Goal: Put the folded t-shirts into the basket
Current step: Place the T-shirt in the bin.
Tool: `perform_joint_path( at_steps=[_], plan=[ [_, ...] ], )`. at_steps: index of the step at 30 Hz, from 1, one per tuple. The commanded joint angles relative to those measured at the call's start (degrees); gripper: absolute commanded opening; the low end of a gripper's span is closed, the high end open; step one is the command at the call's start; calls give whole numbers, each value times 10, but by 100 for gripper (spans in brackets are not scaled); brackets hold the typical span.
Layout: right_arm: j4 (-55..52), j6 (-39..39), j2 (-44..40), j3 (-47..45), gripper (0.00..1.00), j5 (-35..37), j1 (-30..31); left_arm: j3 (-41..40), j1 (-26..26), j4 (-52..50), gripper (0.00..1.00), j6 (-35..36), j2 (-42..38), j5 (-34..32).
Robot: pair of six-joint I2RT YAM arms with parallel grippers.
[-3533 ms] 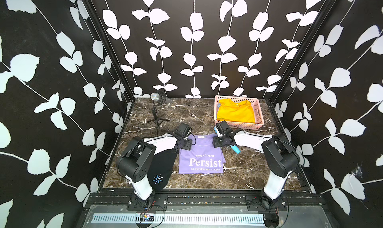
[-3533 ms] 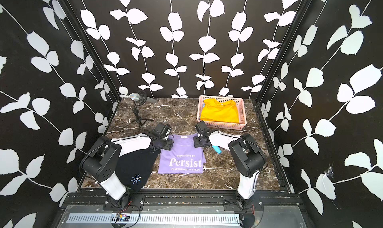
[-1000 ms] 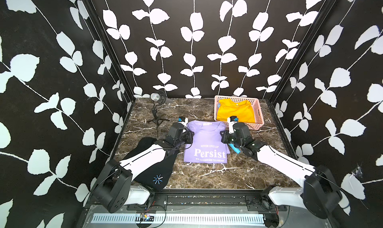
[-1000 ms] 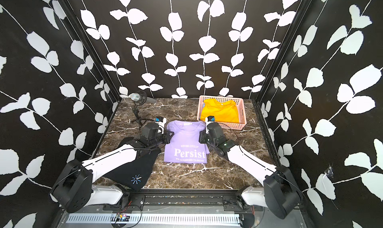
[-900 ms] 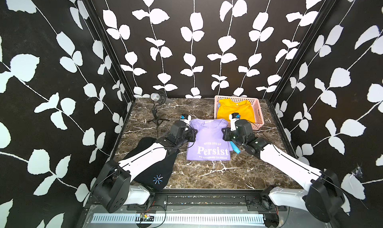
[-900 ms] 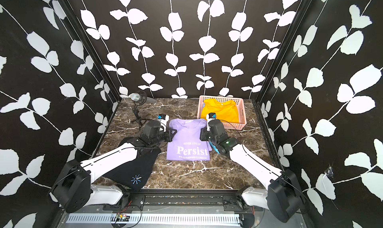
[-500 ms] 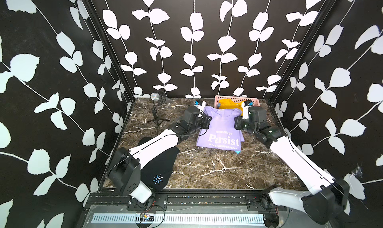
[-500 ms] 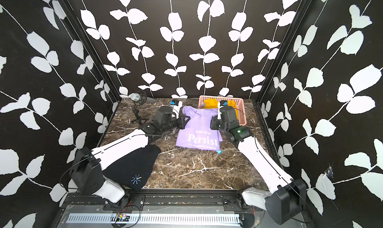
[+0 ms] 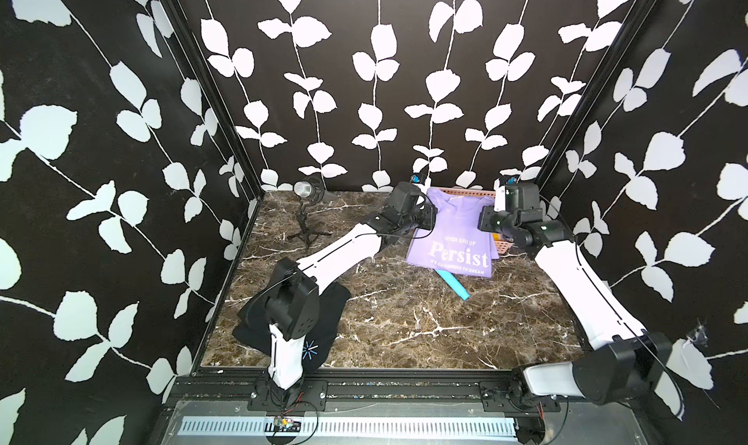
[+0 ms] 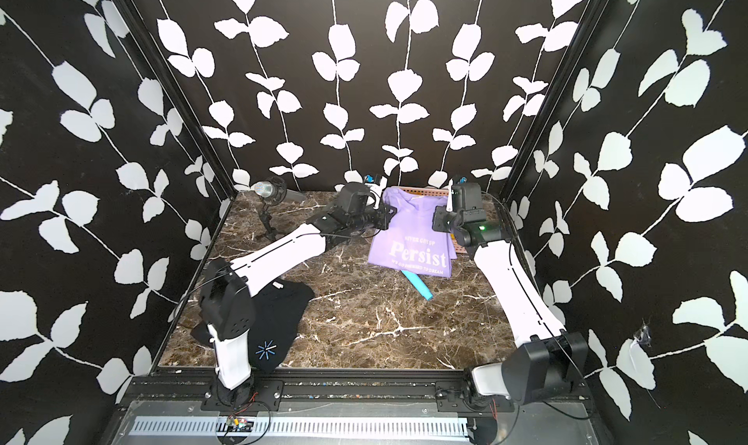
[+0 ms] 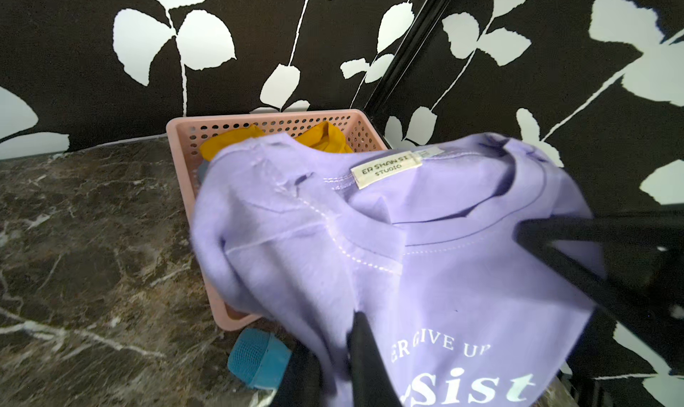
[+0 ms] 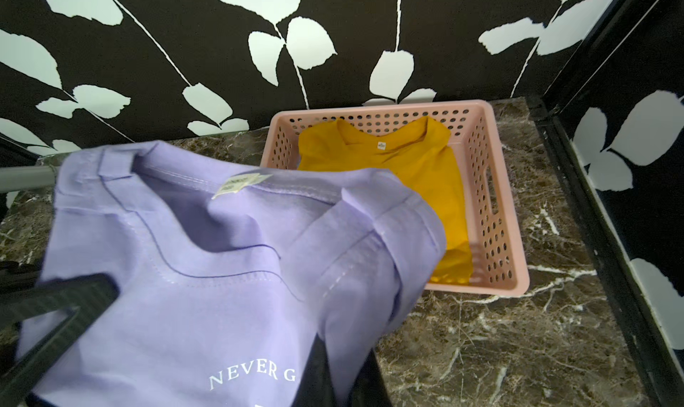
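The lilac t-shirt [image 9: 453, 225], right of the middle in both top views, says "NEVER GIVE UP", a big "Persist", then "WE GO FORWARD TO DREAM". Its neck label [image 11: 385, 169], near the middle of the left wrist view, says "ER SHAN SI STUDIO".

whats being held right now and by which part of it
The lilac shirt, held by both grippers: the left gripper pinches one side edge just below the shoulder, and the right gripper pinches the opposite side edge.

Lilac tee [image 9: 453, 230] over pink basket [image 9: 503, 247]
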Motion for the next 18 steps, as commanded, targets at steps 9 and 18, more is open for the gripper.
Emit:
perform_joint_path(
  at_steps=[9, 18],
  plan=[
    [-4, -33, 80, 92, 0, 65, -60, 293, 0, -43, 0, 78, 207, -9],
    [16, -43, 178, 153, 0, 97, -78, 462, 2, 6, 0, 146, 347, -57]
  ],
)
